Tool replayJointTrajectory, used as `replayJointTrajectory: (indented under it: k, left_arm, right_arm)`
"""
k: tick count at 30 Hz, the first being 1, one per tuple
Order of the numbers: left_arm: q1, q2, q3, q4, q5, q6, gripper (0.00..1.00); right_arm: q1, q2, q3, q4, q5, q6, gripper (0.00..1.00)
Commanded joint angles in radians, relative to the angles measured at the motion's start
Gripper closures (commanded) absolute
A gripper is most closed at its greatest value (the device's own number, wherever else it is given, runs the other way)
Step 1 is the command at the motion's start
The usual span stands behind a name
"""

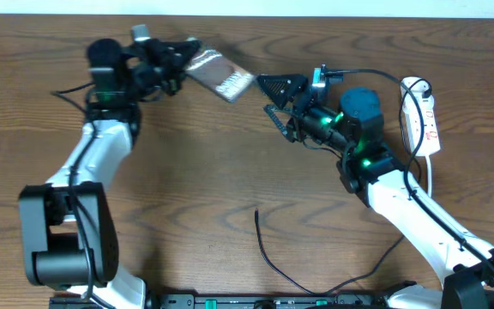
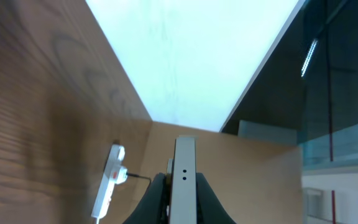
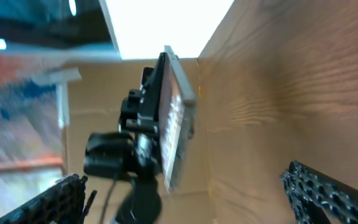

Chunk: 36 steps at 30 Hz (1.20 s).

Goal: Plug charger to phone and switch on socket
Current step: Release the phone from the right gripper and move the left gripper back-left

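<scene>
- Your left gripper point(image 1: 181, 64) is clamped on the phone point(image 1: 219, 75), held off the table point(image 1: 187, 172). Its long axis points the free end at the right gripper point(image 1: 271, 99).
- The right gripper's jaws stand wide and empty, near that end.
- The charger point(image 1: 261, 239) lies loose toward the arm bases, nearer your right arm.
- Only the overhead view shows the cable's loose end. The left wrist view shows the phone edge-on and the socket point(image 2: 109, 183).

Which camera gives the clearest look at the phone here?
Overhead: the phone shows its broad face, gripped at one end by the left gripper. The left wrist view sees only its thin edge; the right wrist view shows it steeply angled and blurred.
</scene>
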Motion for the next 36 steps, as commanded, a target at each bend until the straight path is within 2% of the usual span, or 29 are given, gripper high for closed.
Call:
replayJointTrajectory:
  k: [1,9,15,18,21,23,36]
  left_arm:
    - [0.096,-0.004,0.020,0.014,0.161,0.008,0.93]
    - [0.196,-0.004,0.020,0.014,0.400,0.156,0.93]
    - [0.198,-0.004,0.020,0.014,0.442,0.218,0.93]
    - [0.198,-0.004,0.020,0.014,0.455,0.229,0.93]
    - [0.198,-0.004,0.020,0.014,0.460,0.229,0.93]
    - [0.198,-0.004,0.020,0.014,0.474,0.229,0.93]
    - [0.198,-0.004,0.020,0.014,0.478,0.235,0.93]
  right_arm:
    - [-0.015,-0.012,0.017,-0.029,-0.123,-0.211,0.01]
    - [0.023,-0.011,0.017,-0.237,-0.132,-0.402,0.04]
    - [0.106,0.028,0.017,-0.463,-0.082,-0.489,0.07]
    - [0.170,0.080,0.017,-0.614,0.005,-0.514,0.08]
    - [0.240,0.135,0.017,-0.681,0.074,-0.529,0.01]
    - [0.307,0.174,0.017,-0.734,0.174,-0.528,0.01]
    - [0.441,0.192,0.017,-0.804,0.280,-0.551,0.01]
